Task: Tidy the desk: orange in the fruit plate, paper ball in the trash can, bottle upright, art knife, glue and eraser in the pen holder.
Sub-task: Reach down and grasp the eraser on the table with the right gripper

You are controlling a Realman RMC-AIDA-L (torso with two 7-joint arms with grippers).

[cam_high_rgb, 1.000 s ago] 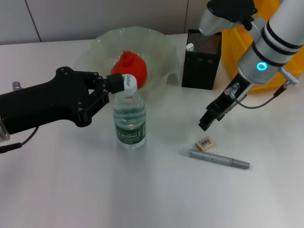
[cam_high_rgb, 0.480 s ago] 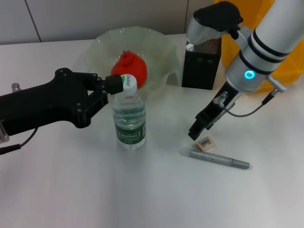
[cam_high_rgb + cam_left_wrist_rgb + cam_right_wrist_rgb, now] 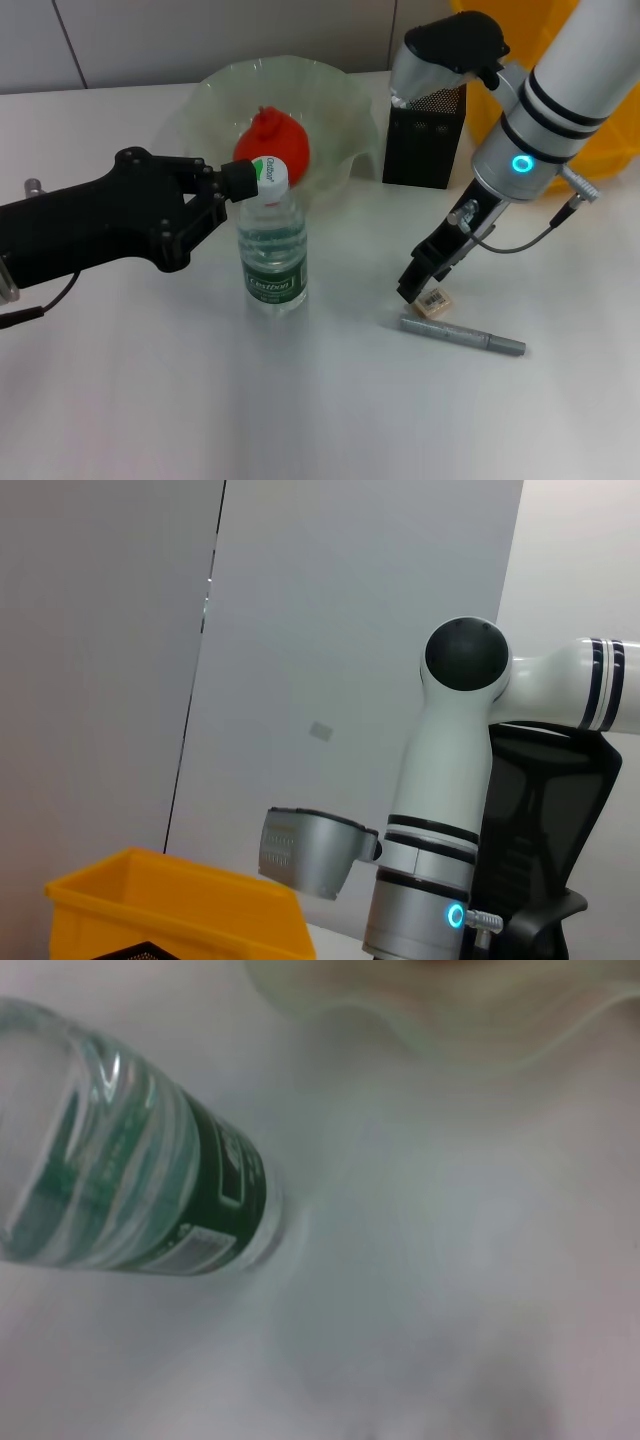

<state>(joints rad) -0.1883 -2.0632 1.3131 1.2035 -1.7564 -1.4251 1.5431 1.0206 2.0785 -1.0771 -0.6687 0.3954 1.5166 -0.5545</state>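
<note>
Bottle (image 3: 271,245): upright on the tabletop (image 3: 150,390), about the middle of the head view; white cap at top, label near the base.
Left pincer (image 3: 250,180): reaches in from 9 o'clock, tips at the bottle's cap; whether they clamp it or only touch I cannot tell.
Right pincer (image 3: 415,283): comes down from 1 o'clock, tip touching or just over the eraser; its opening is hidden from here, so I cannot tell.
Eraser (image 3: 435,299): flat on the tabletop at 4 o'clock of the bottle, well apart from it, partly under the pincer tip.
Grey pen (image 3: 462,335): lies just beside the eraser at its 6 o'clock, nearly level.
Orange (image 3: 272,143): inside the plate, at 12 o'clock of the bottle.
Plate (image 3: 340,85): wavy rim close behind the bottle's cap.
Holder (image 3: 424,130): upright at 3 o'clock of the plate, just beside its rim.
Can (image 3: 610,140): at 3 o'clock of the holder, mostly behind the right arm.
Open room: bare tabletop across the near edge, from 6 to 8 o'clock of the bottle.
</note>
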